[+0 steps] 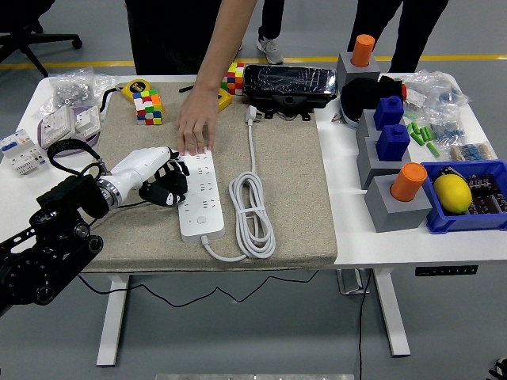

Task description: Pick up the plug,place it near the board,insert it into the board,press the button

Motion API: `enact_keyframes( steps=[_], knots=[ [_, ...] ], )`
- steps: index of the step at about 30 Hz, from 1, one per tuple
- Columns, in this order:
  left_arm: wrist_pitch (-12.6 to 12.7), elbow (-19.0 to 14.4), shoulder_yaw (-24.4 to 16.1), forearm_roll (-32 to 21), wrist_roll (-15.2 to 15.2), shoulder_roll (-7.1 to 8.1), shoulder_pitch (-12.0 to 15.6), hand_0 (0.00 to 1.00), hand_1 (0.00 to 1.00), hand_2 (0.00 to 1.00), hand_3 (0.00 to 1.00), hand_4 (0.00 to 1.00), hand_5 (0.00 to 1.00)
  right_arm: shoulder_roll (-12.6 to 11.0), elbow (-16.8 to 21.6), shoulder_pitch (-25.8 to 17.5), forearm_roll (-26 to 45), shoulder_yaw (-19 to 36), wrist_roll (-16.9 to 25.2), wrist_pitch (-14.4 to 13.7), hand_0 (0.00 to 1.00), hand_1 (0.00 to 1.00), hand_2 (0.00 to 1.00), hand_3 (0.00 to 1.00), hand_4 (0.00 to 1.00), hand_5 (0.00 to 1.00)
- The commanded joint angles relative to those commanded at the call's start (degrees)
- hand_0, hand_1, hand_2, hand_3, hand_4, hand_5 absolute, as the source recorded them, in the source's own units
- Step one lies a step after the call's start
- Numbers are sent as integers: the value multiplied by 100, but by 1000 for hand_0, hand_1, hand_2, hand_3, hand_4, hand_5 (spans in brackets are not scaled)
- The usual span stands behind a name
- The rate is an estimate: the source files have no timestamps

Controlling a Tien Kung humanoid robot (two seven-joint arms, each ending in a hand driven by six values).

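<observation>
Rightward, blue bin (444, 222) holds yellow lemon (452, 192).

Left arm (47, 245) was chunky black w/ round joint housings and a few small screws showing, plus a black cable looped up near the wrist. Left hand (150, 176) had a glossy white shell on the back, silver ring at the wrist, and black fingers (168, 190). Person (198, 47) at the far side wore dark clothes, forearm bare; others behind wore dark trousers, one w/ grey sneakers.
</observation>
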Motion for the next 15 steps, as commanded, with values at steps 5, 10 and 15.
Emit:
enact_keyframes(
  steps=[5,10,15],
  knots=[
    [-19,14,62,-30,1,39,-29,385,553,478,564,653,2,-6,0,13,7,0,3,-3,782,721,720,753,998,915],
    [-48,13,105,-43,6,48,-49,386,555,483,565,653,2,-2,0,12,-1,13,6,-6,782,721,720,754,998,915],
    [-79,16,132,-44,12,58,-56,387,555,489,565,655,2,-1,0,13,4,8,11,-14,782,721,720,753,998,915]
  ],
)
